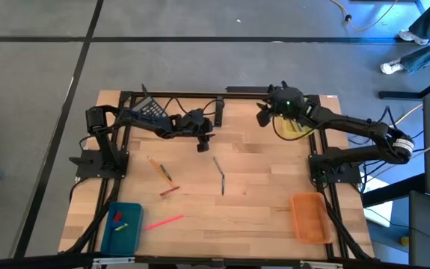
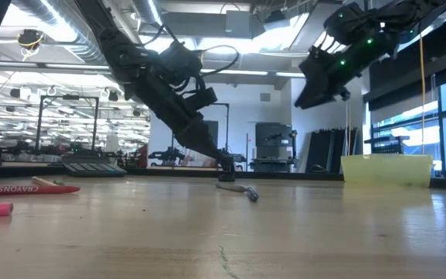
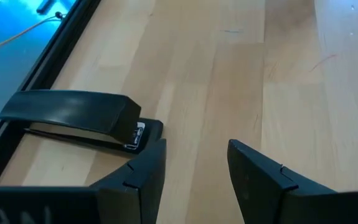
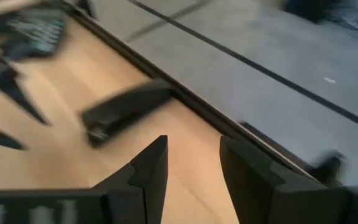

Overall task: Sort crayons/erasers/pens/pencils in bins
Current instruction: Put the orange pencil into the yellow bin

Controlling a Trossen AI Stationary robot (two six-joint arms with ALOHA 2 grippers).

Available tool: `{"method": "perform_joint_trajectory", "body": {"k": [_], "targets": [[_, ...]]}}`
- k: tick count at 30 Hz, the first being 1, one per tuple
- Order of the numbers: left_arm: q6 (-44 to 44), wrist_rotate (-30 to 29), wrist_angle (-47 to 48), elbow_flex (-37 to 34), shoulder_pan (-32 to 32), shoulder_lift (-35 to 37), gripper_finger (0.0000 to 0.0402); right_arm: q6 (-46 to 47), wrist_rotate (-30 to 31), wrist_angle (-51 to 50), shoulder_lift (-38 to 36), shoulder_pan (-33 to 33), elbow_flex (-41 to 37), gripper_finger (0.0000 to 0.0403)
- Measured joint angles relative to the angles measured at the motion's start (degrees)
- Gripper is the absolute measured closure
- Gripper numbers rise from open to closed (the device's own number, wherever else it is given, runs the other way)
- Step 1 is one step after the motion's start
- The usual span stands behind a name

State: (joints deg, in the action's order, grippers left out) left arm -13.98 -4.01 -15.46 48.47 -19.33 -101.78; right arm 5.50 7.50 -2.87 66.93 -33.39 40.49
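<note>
Erasers [image 1: 118, 218] sit in the teal bin [image 1: 121, 242] at 7 o'clock. I see crayons [image 1: 162, 222] and pencils [image 1: 219, 174] loose on the surface. Left gripper [image 1: 203, 146] and right gripper [image 1: 262, 117] both stand partly open, empty.

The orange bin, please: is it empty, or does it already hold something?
Empty: the high view shows only bare orange floor inside the orange bin.

teal bin [image 1: 122, 228] | orange bin [image 1: 309, 217] | yellow bin [image 2: 385, 169] | black stapler [image 3: 82, 119]
</note>
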Motion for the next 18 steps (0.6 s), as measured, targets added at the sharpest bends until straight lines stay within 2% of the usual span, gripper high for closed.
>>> {"method": "perform_joint_trajectory", "body": {"k": [5,7,13,18], "targets": [[0.9,-0.4,0.9,0.0,0.3,1.2,0.0239,-0.7,-9.9,4.9,3.0,0.0,0.0,0.0253],[1.5,-2.6,2.0,0.0,0.9,2.6,0.0239,-1.4,-12.2,5.4,4.2,0.4,0.0,0.0253],[2.8,-15.8,12.4,0.0,4.6,10.9,0.0239,-4.3,-12.6,5.5,6.2,2.3,0.0,0.0253],[10.3,-17.1,18.6,0.1,7.7,15.8,0.0239,-4.5,-12.7,5.9,6.2,4.1,0.0,0.0253]]}}
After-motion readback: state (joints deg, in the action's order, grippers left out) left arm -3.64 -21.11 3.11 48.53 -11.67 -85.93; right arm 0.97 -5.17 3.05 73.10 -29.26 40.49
